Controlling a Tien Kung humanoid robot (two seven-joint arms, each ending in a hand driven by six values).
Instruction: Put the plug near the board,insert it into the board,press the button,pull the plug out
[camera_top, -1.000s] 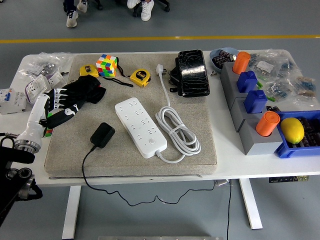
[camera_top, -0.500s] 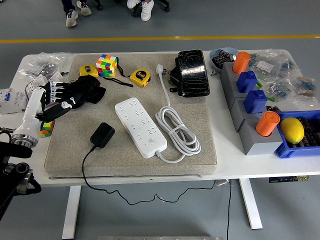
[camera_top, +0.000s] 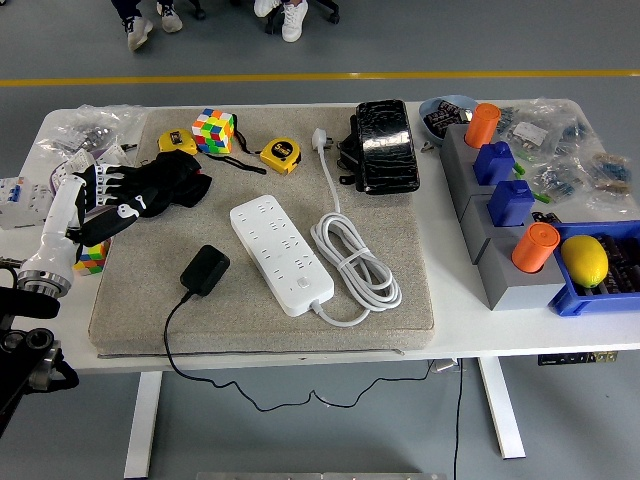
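One left robot hand (camera_top: 125, 195) spread, empty, left of white board (camera_top: 281, 254); black plug (camera_top: 204, 270) beside board

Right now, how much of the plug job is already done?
Nothing looks done yet. The black plug lies on the grey mat, beside the white power strip but not inserted. The left hand hovers at the mat's left edge, open and holding nothing. Moving, inserting, pressing the button and pulling out all remain.

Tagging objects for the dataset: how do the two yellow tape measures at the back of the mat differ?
The left tape measure sits at the mat's far-left corner, left of the cube, partly behind the black glove. The right tape measure lies right of the cube, fully visible, and looks larger. Both are yellow with black.
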